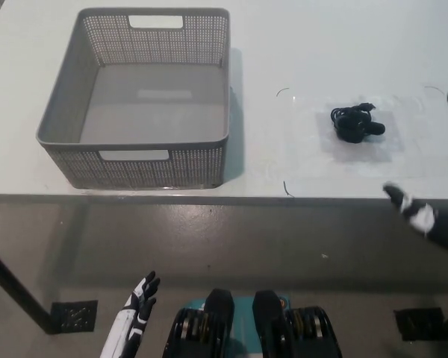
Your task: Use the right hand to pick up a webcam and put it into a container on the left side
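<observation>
A small black webcam (356,124) with its coiled cable lies on the white table (343,45), right of centre. A grey perforated basket (145,97) stands on the table's left half with nothing inside. My black right hand (433,201) comes in at the right edge, fingers spread and open, level with the table's front edge and to the right of the webcam, clear of it. One fingertip shows higher up at the right border. My white left hand (134,317) hangs low at the bottom left, open, below the table.
A clear plastic sheet (358,134) lies under the webcam. The table's front edge (224,198) runs across the middle of the picture, with floor below it. A black table leg (11,287) slants at the lower left.
</observation>
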`<action>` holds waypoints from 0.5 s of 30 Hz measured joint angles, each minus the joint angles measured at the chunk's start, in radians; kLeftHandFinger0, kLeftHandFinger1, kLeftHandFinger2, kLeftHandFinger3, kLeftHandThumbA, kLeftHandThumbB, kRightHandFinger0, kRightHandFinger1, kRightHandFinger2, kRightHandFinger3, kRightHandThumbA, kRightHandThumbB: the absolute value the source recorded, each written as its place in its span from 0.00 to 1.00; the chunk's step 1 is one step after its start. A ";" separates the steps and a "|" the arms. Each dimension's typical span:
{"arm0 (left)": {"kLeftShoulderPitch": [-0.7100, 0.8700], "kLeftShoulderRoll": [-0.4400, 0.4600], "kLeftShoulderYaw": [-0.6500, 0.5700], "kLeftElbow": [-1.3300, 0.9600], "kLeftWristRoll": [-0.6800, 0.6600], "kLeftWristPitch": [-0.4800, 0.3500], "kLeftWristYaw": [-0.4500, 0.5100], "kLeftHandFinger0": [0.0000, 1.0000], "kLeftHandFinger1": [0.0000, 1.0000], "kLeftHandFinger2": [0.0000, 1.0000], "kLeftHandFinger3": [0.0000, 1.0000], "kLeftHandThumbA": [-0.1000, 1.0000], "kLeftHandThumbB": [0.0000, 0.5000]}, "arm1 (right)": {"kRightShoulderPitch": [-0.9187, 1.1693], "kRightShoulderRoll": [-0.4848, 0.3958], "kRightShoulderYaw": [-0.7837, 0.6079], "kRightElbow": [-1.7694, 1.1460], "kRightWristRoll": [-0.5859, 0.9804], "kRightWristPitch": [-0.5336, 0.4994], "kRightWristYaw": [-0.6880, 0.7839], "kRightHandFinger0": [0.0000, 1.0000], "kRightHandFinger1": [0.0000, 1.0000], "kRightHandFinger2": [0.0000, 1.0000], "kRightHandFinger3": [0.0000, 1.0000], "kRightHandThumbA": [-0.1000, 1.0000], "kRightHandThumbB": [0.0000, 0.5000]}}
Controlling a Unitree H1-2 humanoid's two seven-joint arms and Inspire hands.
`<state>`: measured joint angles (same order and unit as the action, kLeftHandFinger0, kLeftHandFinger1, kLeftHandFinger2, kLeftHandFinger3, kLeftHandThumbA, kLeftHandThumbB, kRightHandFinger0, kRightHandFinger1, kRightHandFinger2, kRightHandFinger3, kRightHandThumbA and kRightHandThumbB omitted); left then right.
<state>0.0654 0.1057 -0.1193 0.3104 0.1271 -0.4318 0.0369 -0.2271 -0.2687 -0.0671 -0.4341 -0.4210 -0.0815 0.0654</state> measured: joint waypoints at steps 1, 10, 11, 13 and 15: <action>0.005 0.000 -0.003 0.001 0.000 0.000 0.000 1.00 1.00 1.00 1.00 1.00 1.00 | -0.042 -0.016 0.002 0.017 -0.022 0.027 0.011 1.00 1.00 1.00 1.00 0.87 0.82; 0.030 0.000 -0.007 0.005 -0.002 0.000 0.000 1.00 1.00 1.00 1.00 1.00 1.00 | -0.368 -0.094 0.097 0.298 -0.168 0.169 0.068 1.00 1.00 1.00 1.00 0.80 0.93; 0.030 0.000 -0.008 0.006 -0.003 0.000 0.000 1.00 1.00 1.00 1.00 1.00 1.00 | -0.416 -0.097 0.116 0.348 -0.183 0.182 0.074 1.00 1.00 1.00 1.00 0.82 0.95; 0.029 0.001 -0.008 0.008 -0.003 0.000 0.000 1.00 1.00 1.00 1.00 1.00 1.00 | -0.488 -0.102 0.149 0.444 -0.204 0.204 0.085 1.00 1.00 1.00 1.00 0.82 0.97; 0.029 0.001 -0.008 0.008 -0.003 0.000 0.000 1.00 1.00 1.00 1.00 1.00 1.00 | -0.559 -0.105 0.181 0.543 -0.219 0.220 0.096 1.00 1.00 1.00 1.00 0.81 0.97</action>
<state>0.0947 0.1064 -0.1269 0.3188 0.1236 -0.4318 0.0366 -0.7858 -0.3739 0.1136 0.1086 -0.6405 0.1385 0.1612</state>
